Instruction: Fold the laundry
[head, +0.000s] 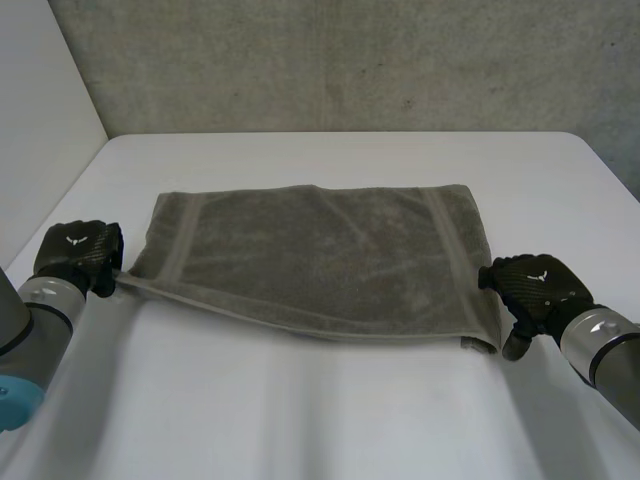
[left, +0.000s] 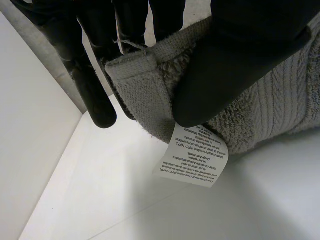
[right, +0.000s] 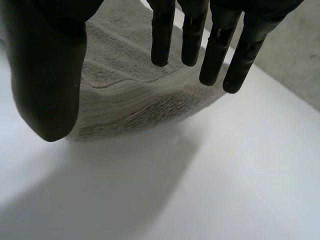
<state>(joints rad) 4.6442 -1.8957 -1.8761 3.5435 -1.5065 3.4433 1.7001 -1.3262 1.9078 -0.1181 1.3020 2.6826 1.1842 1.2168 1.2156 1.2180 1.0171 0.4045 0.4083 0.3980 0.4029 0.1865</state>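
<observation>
On my head feed the grey towel lies flat on the white counter. It is doubled over, so two layers show along its near edge, and paler woven bands cross it close to each short end. My left hand sits at the towel's near corner on the robot's left side. That corner is drawn out into a thin point toward the hand.

The left wrist camera shows the grip. The thumb presses onto the hemmed corner from one side and the fingers back it from the other, so they are clamped on the cloth. A white care label with printed text hangs from the towel's hem just below the thumb tip.

My right hand is beside the towel's opposite short end, close to the near corner on the robot's right. In the right wrist camera its fingers run straight and slightly spread toward the towel. The thumb stands well apart from them, and the towel's stacked edges show in the gap between, with nothing pinched there. I cannot tell whether the fingertips touch the cloth. A grey concrete wall rises beyond the towel's far edge.
</observation>
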